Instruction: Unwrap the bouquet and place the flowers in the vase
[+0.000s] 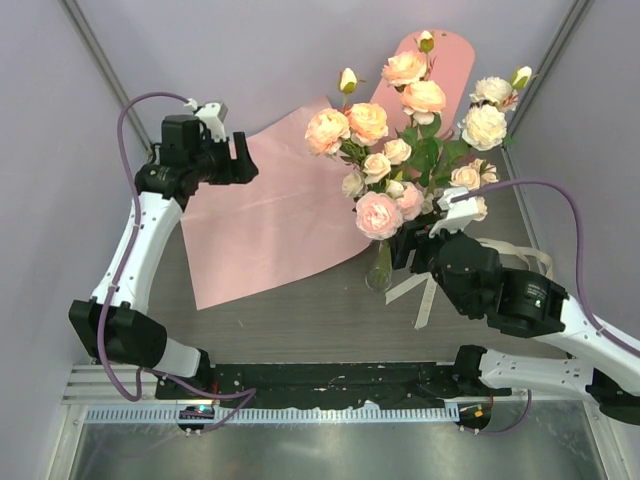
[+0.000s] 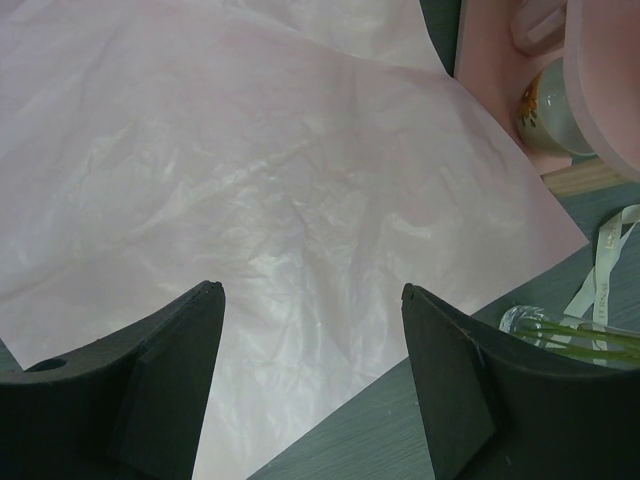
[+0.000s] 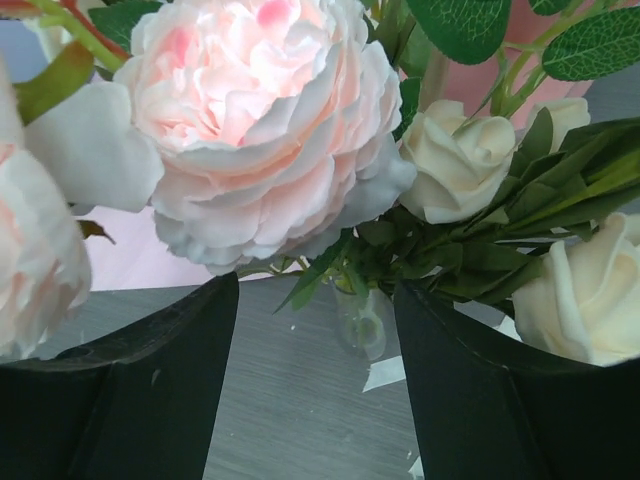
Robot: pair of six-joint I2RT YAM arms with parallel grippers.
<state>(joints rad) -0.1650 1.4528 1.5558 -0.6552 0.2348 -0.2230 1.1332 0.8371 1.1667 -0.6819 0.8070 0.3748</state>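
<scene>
Glass vase (slender), ruffled flowers, crinkled pink paper

Grey wood-grain table in front of me is carrying four things. Pink paper sheet is lying flat and crinkled across its left and middle. Clear glass vase is standing upright just beside the sheet's right edge. Cream ribbon is trailing loose right of the vase. Pink shelf is sitting at the far side.

Showing white links + blk joint housings on left arm, right arm. Running purple cables along each. Carrying white cam mounts at wrists. Sporting matte blk wedge fingers on left gripper, right gripper.
</scene>
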